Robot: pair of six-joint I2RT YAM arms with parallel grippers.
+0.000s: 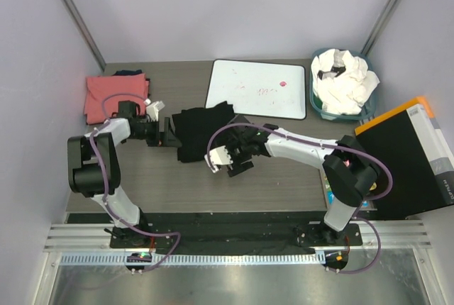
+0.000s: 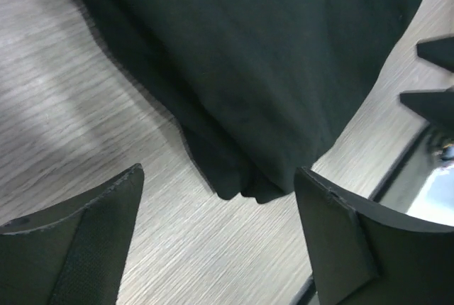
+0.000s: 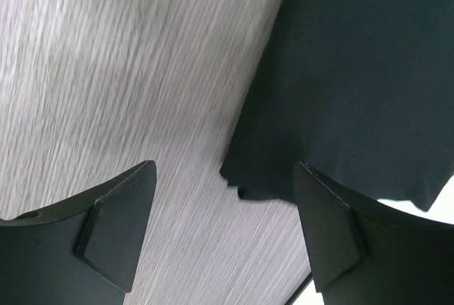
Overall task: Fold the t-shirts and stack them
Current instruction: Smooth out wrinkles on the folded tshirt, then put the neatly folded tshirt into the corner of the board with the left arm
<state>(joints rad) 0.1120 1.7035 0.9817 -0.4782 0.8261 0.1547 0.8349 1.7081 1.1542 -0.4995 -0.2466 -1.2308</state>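
A black t-shirt lies partly folded on the wooden table, just in front of the white board. My left gripper is open and empty at the shirt's left edge. In the left wrist view a corner of the shirt lies just ahead of the open gripper. My right gripper is open and empty at the shirt's right edge. The right wrist view shows a shirt corner ahead of the gripper. A coral-pink t-shirt lies folded at the far left. White t-shirts fill a teal basket.
The white board with black rim lies at the back centre, touching the black shirt. The teal basket stands at the back right. A black box with an orange edge stands at the right. A dark cloth lies behind the pink shirt.
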